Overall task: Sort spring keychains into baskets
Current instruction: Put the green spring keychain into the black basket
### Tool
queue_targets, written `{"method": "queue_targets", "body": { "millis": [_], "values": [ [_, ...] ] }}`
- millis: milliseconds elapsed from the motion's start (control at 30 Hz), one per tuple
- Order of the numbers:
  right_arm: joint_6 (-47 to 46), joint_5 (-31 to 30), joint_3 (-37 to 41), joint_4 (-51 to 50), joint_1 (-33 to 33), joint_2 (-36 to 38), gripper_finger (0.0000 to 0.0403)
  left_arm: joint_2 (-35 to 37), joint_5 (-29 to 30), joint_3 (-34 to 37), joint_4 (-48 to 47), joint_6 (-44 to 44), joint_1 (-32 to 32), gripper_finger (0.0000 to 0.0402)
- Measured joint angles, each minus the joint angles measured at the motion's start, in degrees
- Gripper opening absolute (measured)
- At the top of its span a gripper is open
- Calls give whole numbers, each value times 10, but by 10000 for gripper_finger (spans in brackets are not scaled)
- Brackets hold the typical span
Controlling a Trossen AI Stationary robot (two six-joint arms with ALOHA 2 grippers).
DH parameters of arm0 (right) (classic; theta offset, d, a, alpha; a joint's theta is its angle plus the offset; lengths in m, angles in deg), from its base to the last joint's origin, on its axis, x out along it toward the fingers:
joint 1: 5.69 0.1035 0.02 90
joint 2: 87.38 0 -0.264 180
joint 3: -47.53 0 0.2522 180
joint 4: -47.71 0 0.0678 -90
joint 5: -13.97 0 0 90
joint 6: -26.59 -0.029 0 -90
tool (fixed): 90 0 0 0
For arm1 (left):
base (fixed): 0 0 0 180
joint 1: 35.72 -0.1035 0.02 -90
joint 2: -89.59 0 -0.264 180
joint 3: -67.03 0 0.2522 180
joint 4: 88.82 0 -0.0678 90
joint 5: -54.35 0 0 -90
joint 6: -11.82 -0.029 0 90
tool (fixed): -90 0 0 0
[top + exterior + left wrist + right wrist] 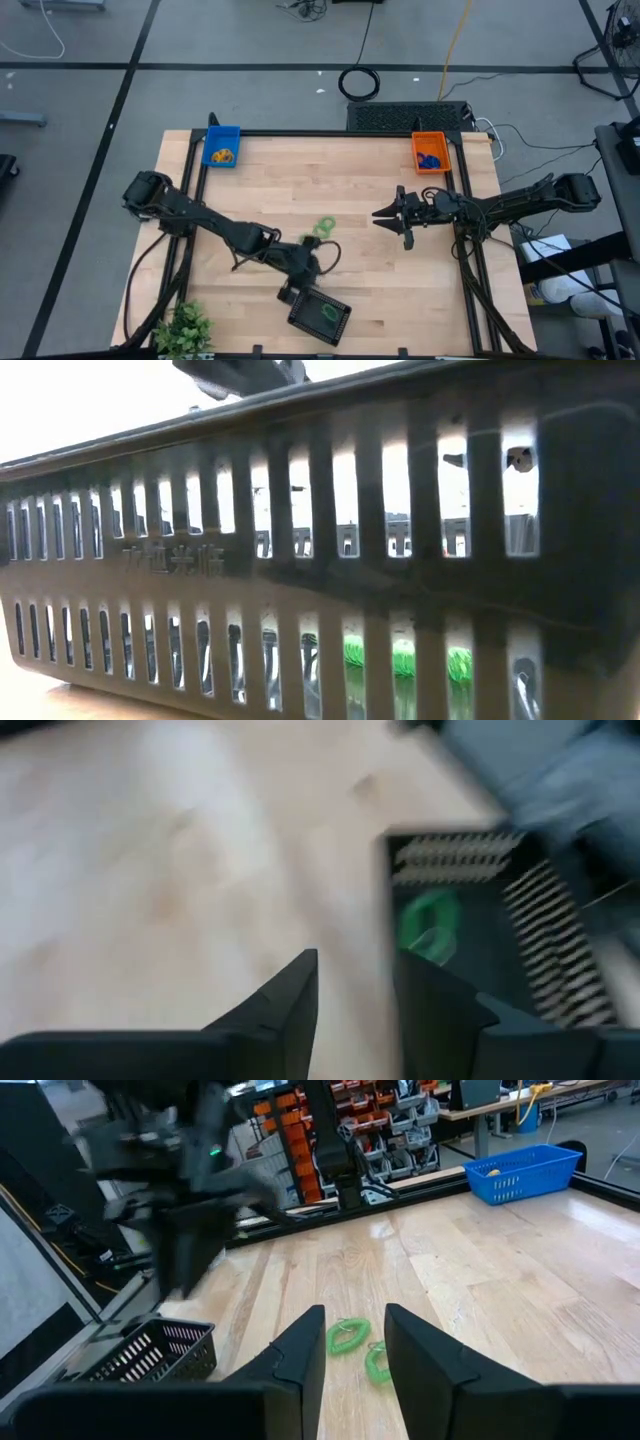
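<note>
Black mesh basket (320,314) sits at the near edge of my tabletop (330,190), and a green keychain (329,312) lies inside it; my low view looks through the basket's slats at green coils on its floor (400,658). My left gripper (296,290) hangs just beside that basket's rim, fingers (290,1000) parted with nothing between them, and its wrist view shows the green loop in the basket (430,925) just past the fingertips. Two more green keychains (322,229) lie loose on the wood near the middle, one just beside the other. My right gripper (392,217) hovers to their right, pointed at them, fingers (300,1350) partly apart and empty. At the far edge the blue basket (221,146) holds an orange-yellow keychain (223,155), and the orange basket (431,153) holds a blue one (430,159). A green plant (183,329) stands at the near left corner.
</note>
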Motion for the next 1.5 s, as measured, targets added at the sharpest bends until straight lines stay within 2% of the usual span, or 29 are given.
{"method": "queue_targets", "body": {
  "millis": [133, 333, 533, 733, 933, 1167, 1333, 1500],
  "values": [
    [0, 0, 0, -5, 0, 0, 91, 19, 79, 0, -70, 38, -16, 128],
    [-1, -1, 0, -9, 0, 0, 91, 22, 119, 18, -159, 107, -35, 114],
    [-2, -3, 12, 10, 0, 0, 91, 21, 187, 60, -149, 174, -83, 125],
    [-2, -30, 12, 14, 0, 0, 91, 21, 217, 89, -27, 198, -137, 160],
    [-2, -30, 12, 14, 0, 0, 91, 0, 174, 93, -27, 253, -180, 183],
    [-2, -30, 12, 14, 0, 0, 91, -49, 172, 93, -3, 241, -190, 184],
    [-2, -30, 12, 15, 0, 0, 91, -64, 137, 92, 23, 238, -190, 184],
    [-2, -29, 12, 18, 0, 0, 91, -63, 134, 92, 33, 238, -190, 184]
  ]
}}
